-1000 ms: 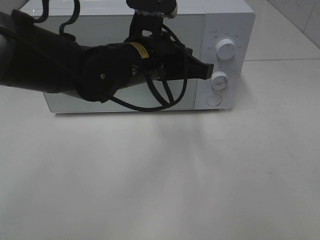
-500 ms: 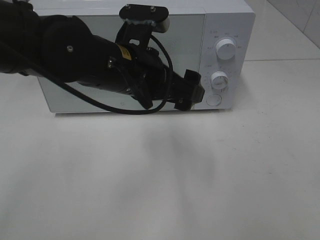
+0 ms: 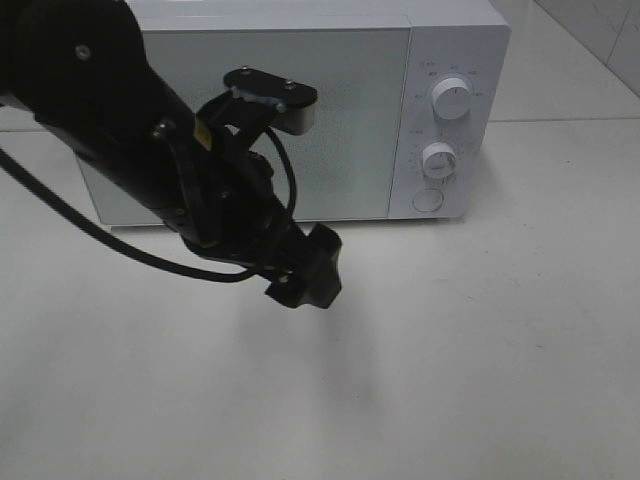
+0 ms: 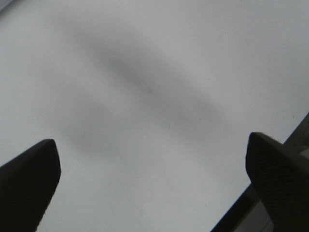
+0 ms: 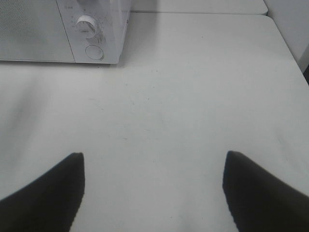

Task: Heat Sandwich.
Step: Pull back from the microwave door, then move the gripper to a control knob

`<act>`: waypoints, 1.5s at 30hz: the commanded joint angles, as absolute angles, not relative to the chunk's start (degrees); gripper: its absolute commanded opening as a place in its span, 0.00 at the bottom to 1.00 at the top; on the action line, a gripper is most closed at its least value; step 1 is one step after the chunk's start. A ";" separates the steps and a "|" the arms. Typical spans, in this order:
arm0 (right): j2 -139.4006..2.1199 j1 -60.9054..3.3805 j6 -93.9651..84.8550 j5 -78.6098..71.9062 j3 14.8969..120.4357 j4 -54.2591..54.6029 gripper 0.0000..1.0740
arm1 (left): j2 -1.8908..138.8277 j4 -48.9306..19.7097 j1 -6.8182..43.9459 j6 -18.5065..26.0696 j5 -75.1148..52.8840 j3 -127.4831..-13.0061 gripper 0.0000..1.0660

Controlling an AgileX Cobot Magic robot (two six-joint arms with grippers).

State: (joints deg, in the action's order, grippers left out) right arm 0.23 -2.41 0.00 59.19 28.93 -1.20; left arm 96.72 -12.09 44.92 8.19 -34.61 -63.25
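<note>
The sandwich is out of view in every frame. A white microwave stands at the back of the table with its door closed. My left gripper hangs over the table in front of the microwave, below the door's lower edge and well clear of the two dials. In the left wrist view the left gripper is open over bare table. The right gripper is open too, with only table between its fingers and the microwave far ahead of it.
On the microwave's right panel sit an upper dial and a round button. The white table stretches in front. A wall or panel edge borders the table in the right wrist view.
The left gripper has drawn back from the microwave's lower dial, moving down and left toward the table's front, and its fingers have spread apart. The right gripper has not moved.
</note>
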 commanded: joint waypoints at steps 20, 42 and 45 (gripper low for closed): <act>1.83 -2.01 -0.29 59.01 28.88 -1.15 0.71 | 79.47 -12.78 21.37 8.08 -57.47 -62.45 0.95; 1.83 -2.01 -0.29 59.01 28.88 -1.15 0.71 | 50.99 -12.03 4.13 7.73 -58.84 -40.97 0.95; 1.83 -2.01 -0.29 59.01 28.88 -1.15 0.71 | 44.06 -8.94 3.84 4.30 -58.79 -38.39 0.95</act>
